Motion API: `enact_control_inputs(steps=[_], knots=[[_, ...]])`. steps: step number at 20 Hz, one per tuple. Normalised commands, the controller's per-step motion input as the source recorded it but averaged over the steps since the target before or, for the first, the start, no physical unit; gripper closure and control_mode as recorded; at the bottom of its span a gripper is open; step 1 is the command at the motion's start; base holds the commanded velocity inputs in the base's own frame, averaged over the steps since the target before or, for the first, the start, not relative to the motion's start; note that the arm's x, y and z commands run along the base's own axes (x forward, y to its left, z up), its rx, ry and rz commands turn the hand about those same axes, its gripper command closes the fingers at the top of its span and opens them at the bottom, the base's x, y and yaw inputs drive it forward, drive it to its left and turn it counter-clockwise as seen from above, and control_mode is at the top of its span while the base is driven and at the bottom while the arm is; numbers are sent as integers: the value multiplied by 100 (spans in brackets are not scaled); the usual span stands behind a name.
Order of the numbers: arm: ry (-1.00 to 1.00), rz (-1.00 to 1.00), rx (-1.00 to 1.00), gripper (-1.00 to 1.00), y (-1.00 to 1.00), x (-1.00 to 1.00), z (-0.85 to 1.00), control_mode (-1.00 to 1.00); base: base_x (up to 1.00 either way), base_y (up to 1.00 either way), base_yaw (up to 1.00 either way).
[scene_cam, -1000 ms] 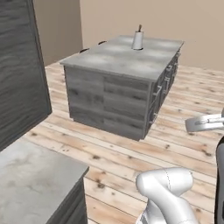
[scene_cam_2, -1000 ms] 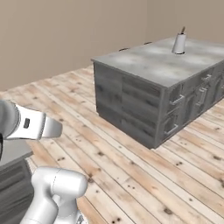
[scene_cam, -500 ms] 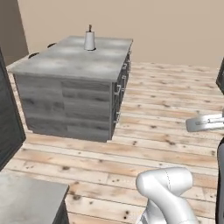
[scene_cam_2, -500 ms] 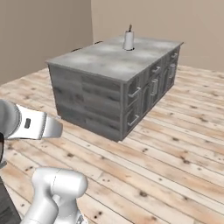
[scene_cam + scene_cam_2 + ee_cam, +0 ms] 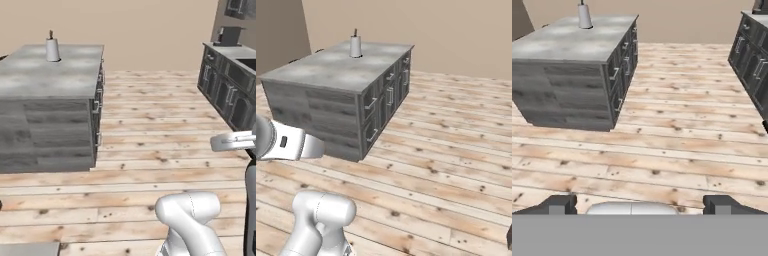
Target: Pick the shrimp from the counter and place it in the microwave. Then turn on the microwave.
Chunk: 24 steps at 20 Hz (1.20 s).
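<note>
The hand (image 5: 640,204) is standing open and empty, facing plank floor (image 5: 677,145) beside the grey island (image 5: 572,55) bearing a paper-towel roll (image 5: 585,16).

You see a glossy white arm (image 5: 192,220) built of rounded, tube-like segments with a fat curved elbow joint, rising over the plank floor to the right of the grey kitchen island (image 5: 47,107). A dark band marks a joint at its side. A white link (image 5: 286,144) near that island carries a small dark rectangular mark. The hand (image 5: 639,205) ends in two small, blocky dark-grey fingertips (image 5: 559,204), set wide apart.
</note>
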Motion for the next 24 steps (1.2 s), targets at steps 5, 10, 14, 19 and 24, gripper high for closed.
enact_control_inputs(steps=[5, 10, 14, 19, 24], knots=[[0, 0, 0, -100, 0, 0, 0, 100, 46, 1, -29], [0, 0, 0, -100, 0, 0, 0, 100, 50, 0, -26], [0, 0, 0, -100, 0, 0, 0, 100, 52, 2, -23], [0, 0, 0, -100, 0, 0, 0, 100, 54, 4, -19], [0, 0, 0, -100, 0, 0, 0, 100, 57, 4, -19]])
